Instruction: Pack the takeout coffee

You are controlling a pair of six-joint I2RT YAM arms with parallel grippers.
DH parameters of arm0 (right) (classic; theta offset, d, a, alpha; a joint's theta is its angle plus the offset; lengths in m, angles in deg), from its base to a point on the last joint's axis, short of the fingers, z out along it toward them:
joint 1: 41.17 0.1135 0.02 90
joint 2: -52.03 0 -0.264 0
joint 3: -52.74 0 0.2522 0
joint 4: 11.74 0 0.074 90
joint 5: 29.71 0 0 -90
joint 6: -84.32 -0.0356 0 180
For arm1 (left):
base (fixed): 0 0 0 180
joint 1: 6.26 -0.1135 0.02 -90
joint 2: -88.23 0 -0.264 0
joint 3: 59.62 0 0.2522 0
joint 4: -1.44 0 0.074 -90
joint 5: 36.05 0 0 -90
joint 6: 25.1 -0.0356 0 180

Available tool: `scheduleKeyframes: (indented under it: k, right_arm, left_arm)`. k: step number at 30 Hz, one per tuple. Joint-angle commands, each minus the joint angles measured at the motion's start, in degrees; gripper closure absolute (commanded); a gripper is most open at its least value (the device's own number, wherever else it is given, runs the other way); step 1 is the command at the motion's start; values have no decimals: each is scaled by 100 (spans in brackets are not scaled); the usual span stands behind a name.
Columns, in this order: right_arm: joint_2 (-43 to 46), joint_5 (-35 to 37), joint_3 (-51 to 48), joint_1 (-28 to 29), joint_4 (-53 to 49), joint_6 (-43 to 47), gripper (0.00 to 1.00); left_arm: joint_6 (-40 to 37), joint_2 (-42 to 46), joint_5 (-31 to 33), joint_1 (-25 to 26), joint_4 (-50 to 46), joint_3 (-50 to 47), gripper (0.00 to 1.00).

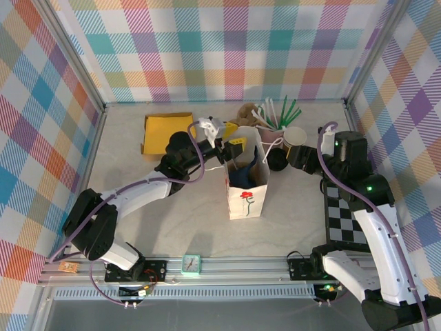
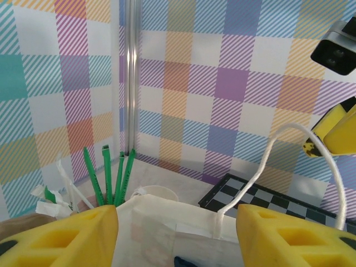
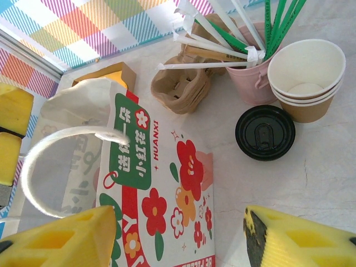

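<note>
The takeout coffee is hidden from these views. A white paper bag (image 1: 247,200) with red flowers stands open mid-table, something dark blue inside it. My left gripper (image 1: 231,148) hovers over the bag's far rim; in the left wrist view its yellow fingers (image 2: 67,236) stand apart on either side of the rim (image 2: 167,228), and the white cord handle (image 2: 289,133) loops up between them. It is open and holds nothing. My right gripper (image 3: 181,233) is open above the table to the right of the bag.
A loose black lid (image 3: 265,132) lies flat beside a stack of unlidded brown cups (image 3: 306,72). A pink bucket of straws (image 3: 250,78) and a pulp cup carrier (image 3: 181,86) stand behind. A yellow box (image 1: 167,131) lies far left, a checkerboard (image 1: 348,214) right.
</note>
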Motion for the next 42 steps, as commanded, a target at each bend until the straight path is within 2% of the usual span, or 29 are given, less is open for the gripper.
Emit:
scheduleKeyframes:
  k: [1, 3, 9, 17, 19, 23, 28, 33, 42]
  right_arm:
    - [51, -119, 75, -11, 76, -63, 37]
    - [40, -147, 70, -16, 79, -65, 36]
    - [7, -270, 97, -7, 72, -24, 23]
    - [-108, -325, 223, 1, -2, 143, 11]
    - [-131, -335, 266, 1, -25, 184, 1]
    - [-149, -282, 342, 10, -57, 267, 1]
    - [-166, -204, 487, 19, -82, 395, 1]
    - [-120, 118, 686, 28, -109, 598, 1]
    - [234, 954, 457, 28, 96, 844, 1]
  left_arm:
    - [-142, 234, 70, 19, -14, 26, 41]
    - [-142, 287, 106, 19, -90, 45, 40]
    - [-136, 533, 177, 19, -496, 178, 35]
    - [230, 1062, 487, 21, -1887, 898, 27]
    - [262, 1185, 603, 20, -2304, 1095, 25]
    - [224, 1451, 953, 19, -2733, 1199, 20]
    - [-21, 1860, 1697, 19, -3186, 1133, 0]
    - [-366, 2335, 2640, 19, -3688, 886, 0]
    - [-1078, 3406, 3765, 19, -3943, -21, 0]
